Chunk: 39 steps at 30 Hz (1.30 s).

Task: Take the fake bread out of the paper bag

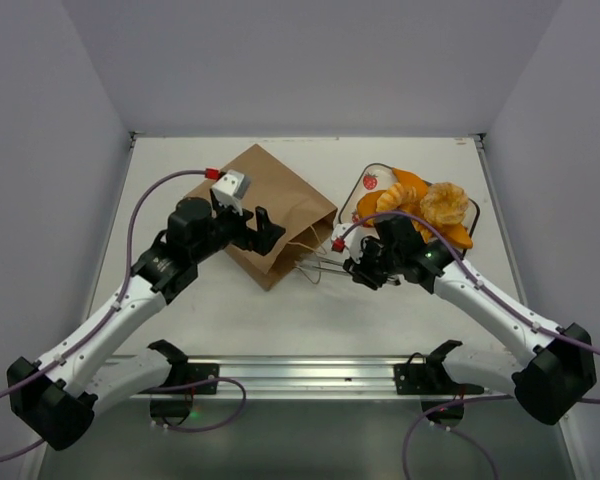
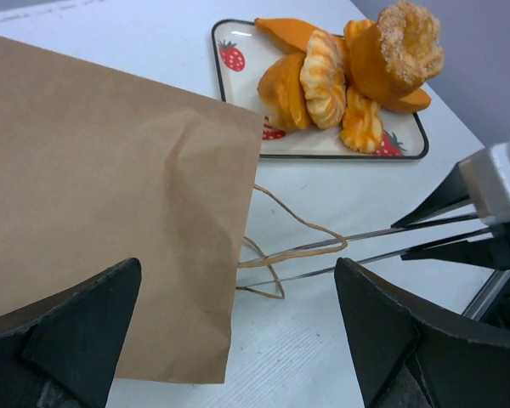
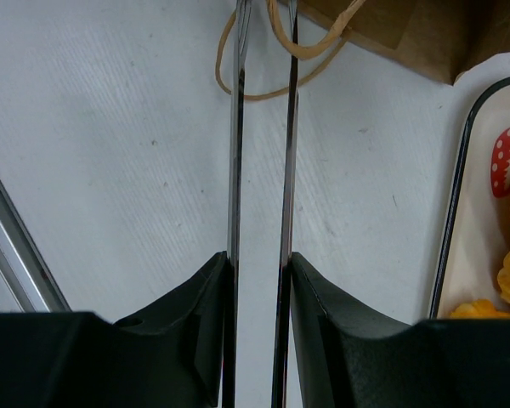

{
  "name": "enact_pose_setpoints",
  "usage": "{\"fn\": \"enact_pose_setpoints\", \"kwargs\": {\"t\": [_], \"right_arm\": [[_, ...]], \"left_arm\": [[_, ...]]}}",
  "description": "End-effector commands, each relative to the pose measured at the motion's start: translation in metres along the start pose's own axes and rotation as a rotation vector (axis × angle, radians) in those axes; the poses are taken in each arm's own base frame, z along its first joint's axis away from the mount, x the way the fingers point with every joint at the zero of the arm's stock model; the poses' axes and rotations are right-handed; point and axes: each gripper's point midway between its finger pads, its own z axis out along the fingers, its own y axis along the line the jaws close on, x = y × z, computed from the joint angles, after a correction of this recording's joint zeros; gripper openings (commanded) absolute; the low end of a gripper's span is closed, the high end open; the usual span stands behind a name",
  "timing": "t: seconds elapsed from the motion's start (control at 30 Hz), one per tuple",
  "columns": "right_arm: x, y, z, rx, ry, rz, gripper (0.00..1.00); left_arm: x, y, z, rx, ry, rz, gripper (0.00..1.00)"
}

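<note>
Tongs [image 3: 235,170] clamped in right jaws reach the paper bag's [image 1: 275,200] mouth edge; left jaws gape wide above it.

A: What sits at the far right of the desk [image 1: 270,320]?
B: A rectangular tray [image 1: 368,182] — pale, dark-rimmed, printed with red strawberries.
A: And that thin metal?
B: Those are tongs [image 1: 323,265], two slim prongs side by side over the white surface. A metal rail [image 1: 310,372] runs along the near edge.

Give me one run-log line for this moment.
left gripper open above paper bag | right gripper shut on tongs, tips at bag handles | fake bread piled on tray
</note>
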Motion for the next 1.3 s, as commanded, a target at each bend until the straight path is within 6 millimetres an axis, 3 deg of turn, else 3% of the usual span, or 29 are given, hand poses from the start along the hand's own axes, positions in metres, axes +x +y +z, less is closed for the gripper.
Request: {"fn": "enact_pose_setpoints", "kwargs": {"t": [0.0, 0.03, 0.1, 0.17, 0.2, 0.23, 0.3, 0.33, 0.37, 0.53, 0.63, 0.7, 0.83, 1.07, 1.27], "right_arm": [[-0.032, -0.016, -0.002, 0.032, -0.082, -0.032, 0.36], [-0.034, -0.017, -0.001, 0.036, -0.085, -0.029, 0.36], [-0.034, -0.018, 0.002, 0.034, -0.083, -0.026, 0.36], [-0.035, -0.019, 0.004, 0.035, -0.085, -0.023, 0.36], [-0.035, -0.019, 0.005, 0.035, -0.085, -0.021, 0.36], [-0.034, -0.02, 0.007, 0.035, -0.079, -0.018, 0.36], [-0.033, -0.02, 0.008, 0.036, -0.077, -0.019, 0.36], [-0.033, -0.021, 0.008, 0.037, -0.076, -0.019, 0.36], [-0.032, -0.022, 0.009, 0.042, -0.076, -0.019, 0.36], [-0.036, -0.022, 0.013, 0.033, -0.089, -0.013, 0.36], [-0.035, -0.021, 0.018, 0.018, -0.088, -0.007, 0.36], [-0.037, -0.02, 0.02, 0.007, -0.09, -0.005, 0.36], [-0.037, -0.019, 0.021, 0.001, -0.089, -0.002, 0.36], [-0.034, -0.019, 0.025, -0.008, -0.081, 0.004, 0.36], [-0.033, -0.017, 0.027, -0.019, -0.075, 0.008, 0.36]], "left_arm": [[-0.023, 0.001, -0.025, -0.038, -0.065, 0.064, 1.0], [-0.032, 0.015, -0.029, -0.128, -0.086, 0.071, 1.0], [-0.03, 0.035, -0.031, -0.224, -0.069, 0.075, 1.0], [-0.03, 0.069, -0.03, -0.345, -0.06, 0.047, 0.99], [-0.03, 0.083, -0.029, -0.385, -0.063, 0.012, 0.99], [-0.03, 0.114, -0.034, -0.47, -0.067, -0.042, 0.99], [-0.024, 0.137, -0.026, -0.491, -0.058, -0.142, 0.97], [-0.024, 0.158, -0.032, -0.533, -0.075, -0.193, 0.96], [-0.014, 0.163, -0.025, -0.506, -0.057, -0.23, 0.95], [-0.016, 0.217, -0.027, -0.603, -0.131, -0.348, 0.87], [-0.017, 0.237, -0.024, -0.641, -0.156, -0.358, 0.85], [-0.029, 0.257, -0.028, -0.677, -0.214, -0.337, 0.84], [-0.02, 0.285, -0.017, -0.718, -0.188, -0.322, 0.83], [-0.006, 0.299, 0.004, -0.662, -0.139, -0.305, 0.73], [0.003, 0.319, 0.004, -0.586, -0.154, -0.385, 0.68]]}}
